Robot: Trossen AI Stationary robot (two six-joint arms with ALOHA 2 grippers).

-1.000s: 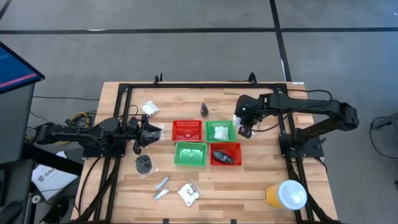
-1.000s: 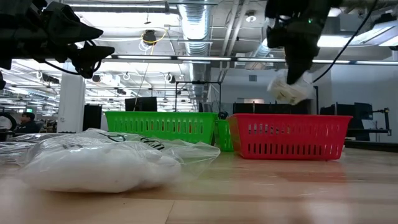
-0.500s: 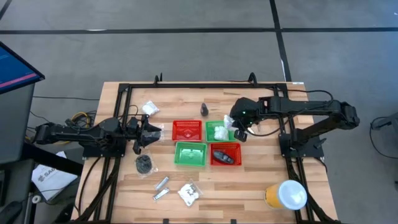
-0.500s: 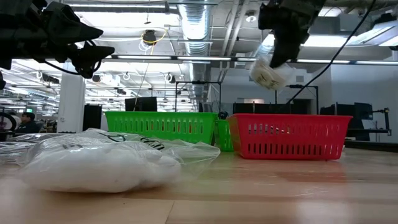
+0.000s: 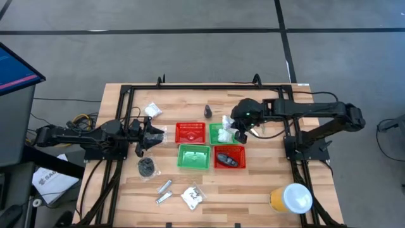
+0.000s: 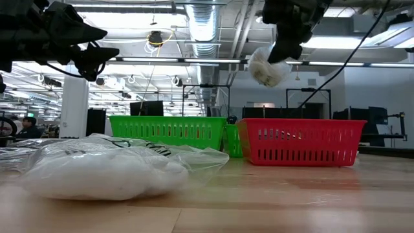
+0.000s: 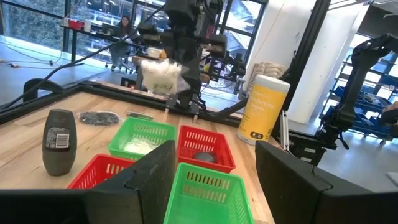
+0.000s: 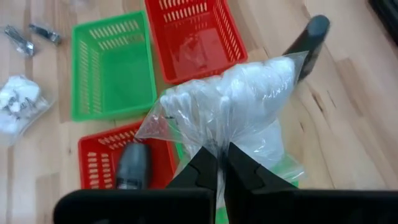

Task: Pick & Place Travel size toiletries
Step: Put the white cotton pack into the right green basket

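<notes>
Right arm's fingers hold white packet above far green basket; dark bottle upright.

Industrial lab hall, exposed ceiling ducts, strip lights, black-framed workbenches, a seated person

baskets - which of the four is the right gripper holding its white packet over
The green basket in the back row, beside the red basket. It already holds a white packet, and the right gripper holds the white packet just above it.

Grey floor crossed by dark lines lay around the wooden table (ducts ran under the ceiling).
</notes>
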